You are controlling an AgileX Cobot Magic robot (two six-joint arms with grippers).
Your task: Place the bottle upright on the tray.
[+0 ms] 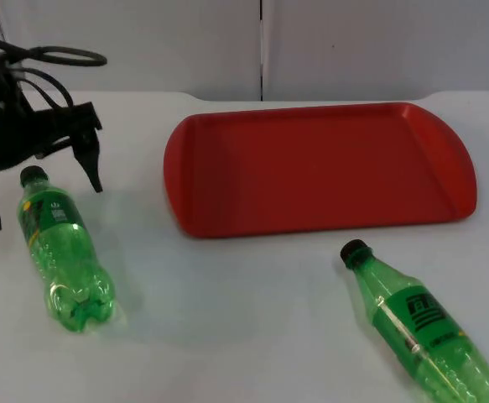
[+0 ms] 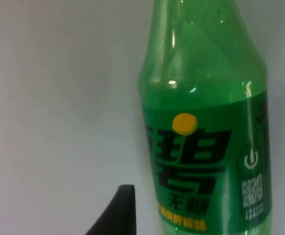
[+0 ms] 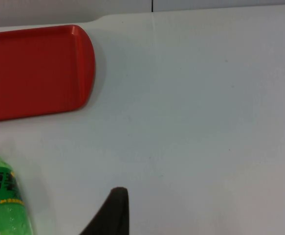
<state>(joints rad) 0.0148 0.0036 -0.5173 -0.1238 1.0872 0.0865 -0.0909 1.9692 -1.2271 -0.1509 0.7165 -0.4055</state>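
A red tray (image 1: 319, 168) lies flat at the middle back of the white table, with nothing on it. One green bottle (image 1: 59, 243) with a black cap lies on its side at the left, cap pointing to the wall. My left gripper (image 1: 47, 207) is open and hangs over its neck, one finger on each side of the cap. In the left wrist view the bottle's label (image 2: 206, 147) is very close. A second green bottle (image 1: 420, 327) lies at the front right, cap towards the tray. My right gripper (image 3: 114, 215) waits over bare table beside that bottle (image 3: 0, 196) and the tray (image 3: 34, 68).
The grey partition wall (image 1: 261, 42) closes the table's far edge just behind the tray. Bare white table (image 1: 227, 319) lies between the two bottles and in front of the tray.
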